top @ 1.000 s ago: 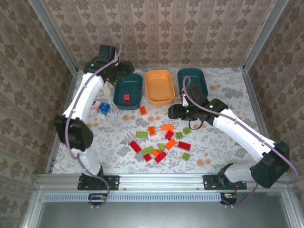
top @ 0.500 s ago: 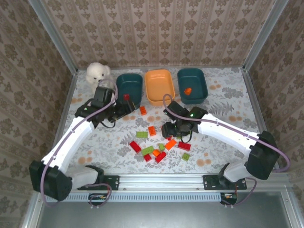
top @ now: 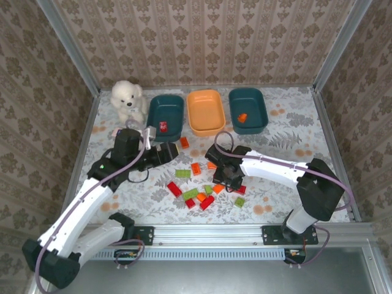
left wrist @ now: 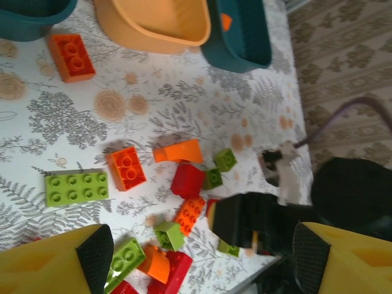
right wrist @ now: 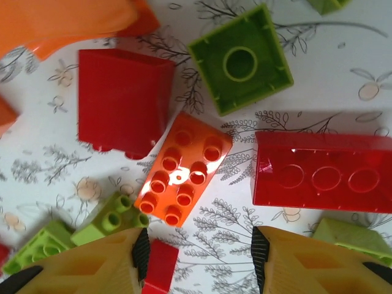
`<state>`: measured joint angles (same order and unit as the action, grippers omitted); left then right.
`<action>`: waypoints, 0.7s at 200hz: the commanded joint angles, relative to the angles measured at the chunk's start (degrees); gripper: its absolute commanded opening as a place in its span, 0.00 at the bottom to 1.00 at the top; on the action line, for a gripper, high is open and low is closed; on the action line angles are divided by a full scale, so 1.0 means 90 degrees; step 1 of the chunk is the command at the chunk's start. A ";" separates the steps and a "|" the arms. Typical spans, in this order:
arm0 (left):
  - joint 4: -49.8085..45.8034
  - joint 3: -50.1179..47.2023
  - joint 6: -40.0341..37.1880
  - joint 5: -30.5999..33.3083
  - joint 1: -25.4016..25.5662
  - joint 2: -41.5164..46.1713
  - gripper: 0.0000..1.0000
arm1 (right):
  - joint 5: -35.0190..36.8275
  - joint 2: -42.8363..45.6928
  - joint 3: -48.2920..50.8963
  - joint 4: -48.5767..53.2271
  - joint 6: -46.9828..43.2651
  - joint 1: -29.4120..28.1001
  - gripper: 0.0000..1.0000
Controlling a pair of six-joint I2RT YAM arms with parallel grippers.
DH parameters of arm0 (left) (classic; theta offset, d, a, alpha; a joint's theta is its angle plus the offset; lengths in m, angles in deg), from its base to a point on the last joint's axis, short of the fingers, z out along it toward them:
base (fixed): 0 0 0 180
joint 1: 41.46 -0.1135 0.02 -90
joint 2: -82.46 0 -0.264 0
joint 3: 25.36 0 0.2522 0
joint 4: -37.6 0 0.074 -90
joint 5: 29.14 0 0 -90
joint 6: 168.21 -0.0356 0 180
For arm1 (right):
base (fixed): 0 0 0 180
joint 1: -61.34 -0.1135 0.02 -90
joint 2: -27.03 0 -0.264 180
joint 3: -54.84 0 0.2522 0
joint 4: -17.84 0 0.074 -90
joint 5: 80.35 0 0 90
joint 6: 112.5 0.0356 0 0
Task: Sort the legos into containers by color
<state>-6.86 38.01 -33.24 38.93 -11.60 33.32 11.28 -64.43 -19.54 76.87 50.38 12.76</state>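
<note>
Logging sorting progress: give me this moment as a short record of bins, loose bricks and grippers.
left teal bin: one red brick
orange bin: no bricks seen
right teal bin: one orange brick
loose legos: red, orange and green, scattered before the bins
left gripper: open, holding nothing
right gripper: open, low over the loose legos

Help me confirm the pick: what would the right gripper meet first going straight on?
Most likely the orange eight-stud brick lying just ahead of the right gripper, centred on its line, though depth is unclear.
</note>
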 commanded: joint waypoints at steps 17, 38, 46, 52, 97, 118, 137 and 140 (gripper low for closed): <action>-0.0534 -0.0234 -0.0065 -0.0286 -0.0215 0.1138 0.82 | 0.0375 -0.0402 -0.0122 -0.0420 0.1516 -0.0293 0.52; -0.0648 -0.0330 0.0109 -0.0294 -0.0273 0.1515 0.82 | 0.0456 -0.0482 -0.0032 -0.0444 0.1785 -0.0281 0.52; -0.0702 -0.0310 0.0139 -0.0295 -0.0277 0.1579 0.82 | 0.0499 -0.0500 -0.0032 -0.0409 0.1865 -0.0280 0.52; -0.0751 -0.0288 0.0140 -0.0290 -0.0277 0.1615 0.82 | 0.0512 -0.0521 -0.0027 -0.0403 0.1917 -0.0284 0.52; -0.0945 -0.0053 0.0013 -0.0285 -0.0283 0.1647 0.82 | 0.0486 -0.0855 -0.0085 -0.0578 0.1970 -0.0227 0.53; -0.0922 -0.0016 0.0037 -0.0267 -0.0291 0.1644 0.82 | 0.0473 -0.0950 -0.0139 -0.0428 0.2065 -0.0218 0.53; -0.0869 0.0011 0.0049 -0.0258 -0.0289 0.1630 0.82 | 0.0503 -0.0976 -0.0121 -0.0449 0.2117 -0.0208 0.54; -0.0866 0.0010 0.0044 -0.0272 -0.0290 0.1625 0.82 | 0.0508 -0.0990 -0.0119 -0.0475 0.2117 -0.0196 0.54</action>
<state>-14.29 36.15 -32.76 37.24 -13.80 47.81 14.03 -72.40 -19.67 71.52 67.38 10.58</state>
